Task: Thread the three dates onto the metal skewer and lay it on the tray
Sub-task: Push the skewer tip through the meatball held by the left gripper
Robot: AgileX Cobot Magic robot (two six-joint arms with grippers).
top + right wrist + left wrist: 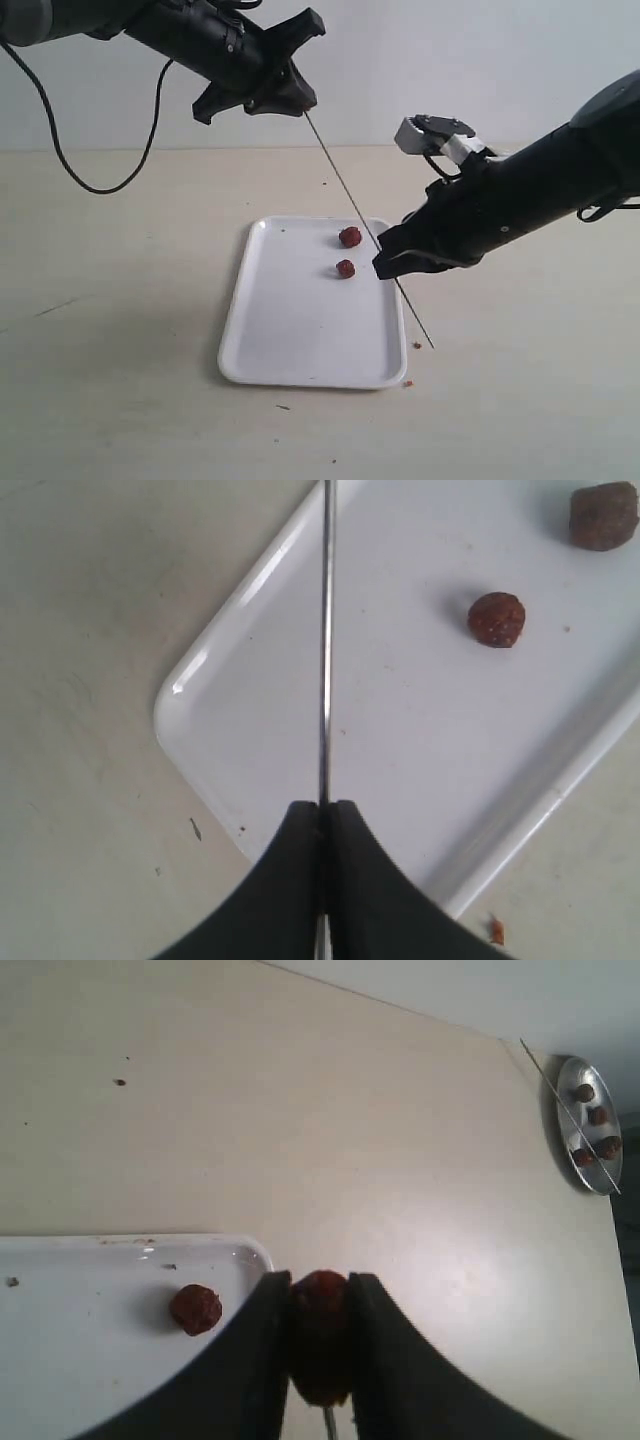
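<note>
The left gripper (320,1292) pinches a date (320,1335) at the metal skewer's (326,660) upper end. The right gripper (322,815) clamps the skewer, with the tray (260,730) and two dates (496,618) just beneath it.

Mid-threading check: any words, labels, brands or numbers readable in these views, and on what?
None readable. The tray, the metal skewer, the left hand shut on a date and the right hand shut on the skewer all show no text. The metal dish far off in the left wrist view shows no lettering either.
</note>
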